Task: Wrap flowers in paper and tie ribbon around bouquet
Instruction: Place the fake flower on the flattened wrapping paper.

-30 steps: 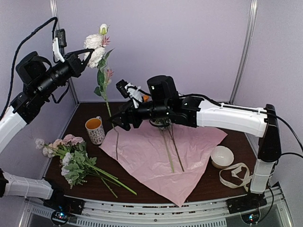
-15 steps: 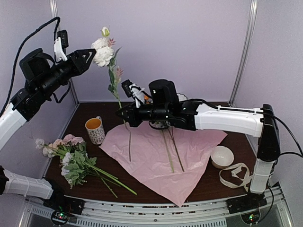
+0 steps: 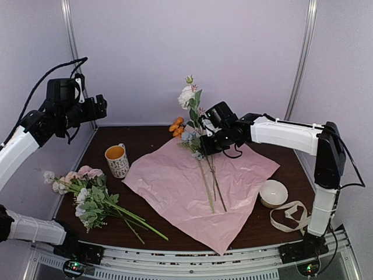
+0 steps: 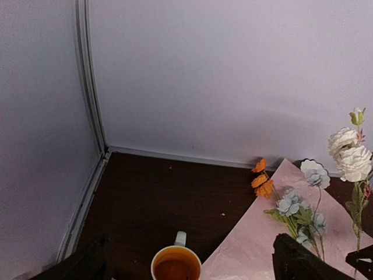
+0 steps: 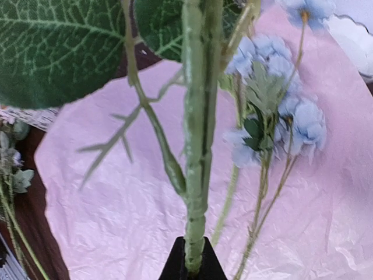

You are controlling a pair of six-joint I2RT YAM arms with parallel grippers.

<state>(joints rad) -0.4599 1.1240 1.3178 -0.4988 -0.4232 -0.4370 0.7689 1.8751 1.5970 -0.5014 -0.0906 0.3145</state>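
The paper (image 3: pixel 175 192) lies flat with its pale pink side up. On it lie flowers with orange blooms (image 3: pixel 176 125) and blue blooms (image 3: pixel 189 137), stems toward me. My right gripper (image 3: pixel 205 143) is shut on the green stem (image 5: pixel 195 192) of a white flower (image 3: pixel 186 96) and holds it upright over the paper's far part. My left gripper (image 3: pixel 102 108) is open and empty, high at the left over the mug (image 4: pixel 176 265). A leafy bunch of pink and white flowers (image 3: pixel 87 195) lies at the front left. The cream ribbon (image 3: pixel 291 216) lies at the front right. No wrapped bouquet is in view.
An orange-lined mug (image 3: pixel 117 160) stands just left of the paper. A white bowl (image 3: pixel 273 192) sits by the paper's right corner, beside the ribbon. Lilac walls close in the back and both sides.
My left gripper opened, let go of the white flower and drew back to the left. My right gripper shut on its stem and carried it right, over the paper.
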